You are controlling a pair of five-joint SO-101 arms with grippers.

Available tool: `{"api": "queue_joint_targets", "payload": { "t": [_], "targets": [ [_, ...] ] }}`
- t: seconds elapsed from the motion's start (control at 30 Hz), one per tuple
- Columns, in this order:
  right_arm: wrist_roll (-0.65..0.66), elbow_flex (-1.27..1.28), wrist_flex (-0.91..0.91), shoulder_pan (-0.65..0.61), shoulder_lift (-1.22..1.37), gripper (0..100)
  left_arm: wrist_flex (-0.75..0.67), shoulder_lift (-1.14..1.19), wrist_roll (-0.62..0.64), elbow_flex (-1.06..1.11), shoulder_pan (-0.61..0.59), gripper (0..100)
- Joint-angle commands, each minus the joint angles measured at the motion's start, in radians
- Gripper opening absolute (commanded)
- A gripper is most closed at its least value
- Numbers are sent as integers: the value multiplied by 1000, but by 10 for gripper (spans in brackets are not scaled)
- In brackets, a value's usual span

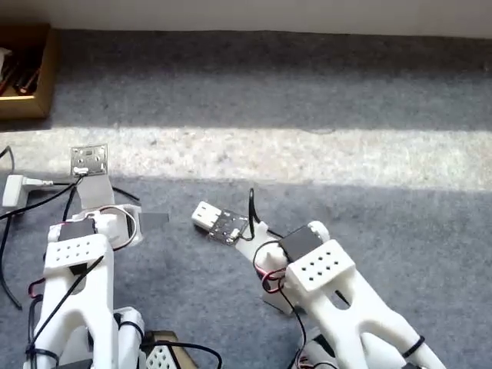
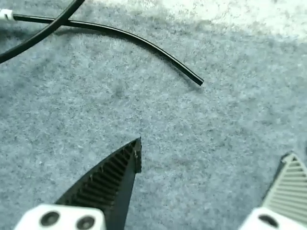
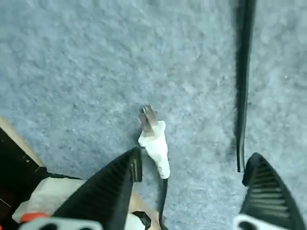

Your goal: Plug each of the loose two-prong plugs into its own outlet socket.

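A white two-prong plug (image 3: 154, 141) lies on the grey carpet with its metal prongs pointing away from my right gripper (image 3: 195, 160). That gripper is open and hovers over the plug, one finger on each side, without touching it. In the high view the right gripper (image 1: 231, 231) sits mid-table. My left gripper (image 2: 213, 153) is open above bare carpet with nothing between its fingers; a black cable end (image 2: 199, 82) lies ahead of it. A small light square plate (image 1: 88, 160), my left wrist camera's board, stands just beyond the left gripper (image 1: 115, 207). Another white plug-like piece (image 1: 15, 188) rests at the left edge.
A thin black cable (image 3: 242, 86) runs along the carpet beside the right gripper's outer finger. Black wires (image 1: 46, 201) trail near the left arm. A wooden box (image 1: 27, 73) sits at the back left corner. Open carpet stretches across the back and right.
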Motion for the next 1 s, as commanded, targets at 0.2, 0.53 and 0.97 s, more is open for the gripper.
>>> {"api": "queue_joint_targets", "payload": {
  "t": [0.2, 0.53, 0.97],
  "targets": [
    [304, 176, -12, 176, -27, 205, -12, -2, -8, -2, 15, 425],
    [474, 173, -36, 246, -27, 130, -25, -2, -11, 12, 19, 425],
    [577, 183, -125, 171, -27, 156, -37, -2, -11, 13, 19, 425]
  ]
}}
